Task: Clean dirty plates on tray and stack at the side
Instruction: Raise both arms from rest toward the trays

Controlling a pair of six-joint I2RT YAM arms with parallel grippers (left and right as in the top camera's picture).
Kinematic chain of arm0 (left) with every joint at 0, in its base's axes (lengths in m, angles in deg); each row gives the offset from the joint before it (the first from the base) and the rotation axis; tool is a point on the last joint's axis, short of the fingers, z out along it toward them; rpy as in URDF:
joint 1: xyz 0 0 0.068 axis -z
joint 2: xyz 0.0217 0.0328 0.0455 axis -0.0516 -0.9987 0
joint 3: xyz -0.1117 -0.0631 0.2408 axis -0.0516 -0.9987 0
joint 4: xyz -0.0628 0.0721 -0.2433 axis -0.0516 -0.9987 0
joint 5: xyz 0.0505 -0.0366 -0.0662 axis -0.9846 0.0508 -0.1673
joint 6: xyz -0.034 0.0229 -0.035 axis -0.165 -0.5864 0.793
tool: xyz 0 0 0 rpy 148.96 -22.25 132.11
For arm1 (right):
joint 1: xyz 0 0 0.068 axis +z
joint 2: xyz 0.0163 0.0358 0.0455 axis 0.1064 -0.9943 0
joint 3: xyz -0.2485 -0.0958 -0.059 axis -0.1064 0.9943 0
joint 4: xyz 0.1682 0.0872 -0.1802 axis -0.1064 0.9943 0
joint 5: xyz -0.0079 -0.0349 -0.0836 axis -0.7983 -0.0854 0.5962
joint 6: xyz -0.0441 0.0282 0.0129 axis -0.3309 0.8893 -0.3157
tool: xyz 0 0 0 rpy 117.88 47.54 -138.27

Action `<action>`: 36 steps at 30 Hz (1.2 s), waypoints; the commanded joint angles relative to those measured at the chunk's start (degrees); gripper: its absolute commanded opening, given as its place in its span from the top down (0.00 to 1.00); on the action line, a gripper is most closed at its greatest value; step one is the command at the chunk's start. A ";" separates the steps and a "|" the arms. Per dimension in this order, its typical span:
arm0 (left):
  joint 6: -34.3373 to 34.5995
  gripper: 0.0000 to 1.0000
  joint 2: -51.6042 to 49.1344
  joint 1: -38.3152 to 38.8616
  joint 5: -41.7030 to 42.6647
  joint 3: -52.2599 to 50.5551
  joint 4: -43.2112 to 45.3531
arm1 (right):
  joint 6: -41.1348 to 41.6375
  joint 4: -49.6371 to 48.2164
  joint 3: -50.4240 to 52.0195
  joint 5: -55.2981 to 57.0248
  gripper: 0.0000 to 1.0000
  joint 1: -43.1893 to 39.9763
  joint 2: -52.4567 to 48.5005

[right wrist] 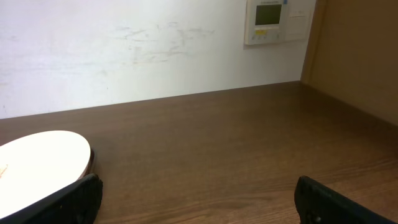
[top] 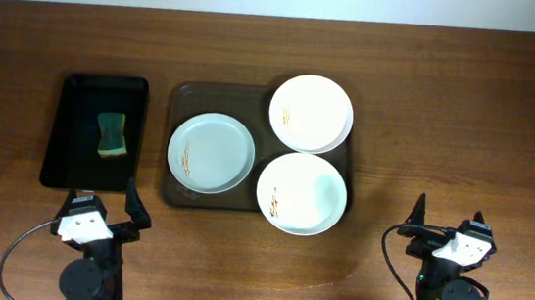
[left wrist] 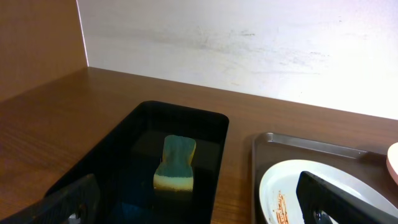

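Note:
Three white plates lie on the brown-grey tray: a pale-bluish one at the left, one at the back right, one at the front right. Each has small orange-brown smears near its rim. The left plate and the tray also show in the left wrist view. A plate's edge shows in the right wrist view. My left gripper is open and empty in front of the black tray. My right gripper is open and empty at the front right, away from the plates.
A glossy black tray stands left of the brown tray and holds a green and yellow sponge; the sponge also shows in the left wrist view. Bare wooden table lies right of the trays.

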 commanded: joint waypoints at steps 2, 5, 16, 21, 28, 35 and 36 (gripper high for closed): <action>-1.09 0.01 0.39 0.22 0.87 -0.42 0.00 | 0.22 0.24 0.31 1.53 0.02 0.42 0.22; -1.09 0.01 0.39 0.22 0.85 -0.42 0.00 | 0.20 0.24 0.31 1.55 0.02 0.42 0.22; -1.09 0.01 0.39 0.22 0.87 -0.42 0.00 | 0.22 0.24 0.31 1.55 0.02 0.42 0.22; -1.11 0.01 0.39 0.22 0.87 -0.42 0.00 | 0.20 0.24 0.31 1.55 0.02 0.42 0.22; -1.11 0.01 0.39 0.22 0.87 -0.42 -0.02 | 0.22 0.24 0.31 1.55 0.02 0.42 0.22; -1.09 0.01 0.39 0.22 0.87 -0.42 0.00 | 0.20 0.22 0.31 2.84 0.02 0.42 0.22; -1.11 0.01 0.39 0.22 0.85 -0.42 0.00 | 0.20 0.22 0.31 2.80 0.02 0.42 0.22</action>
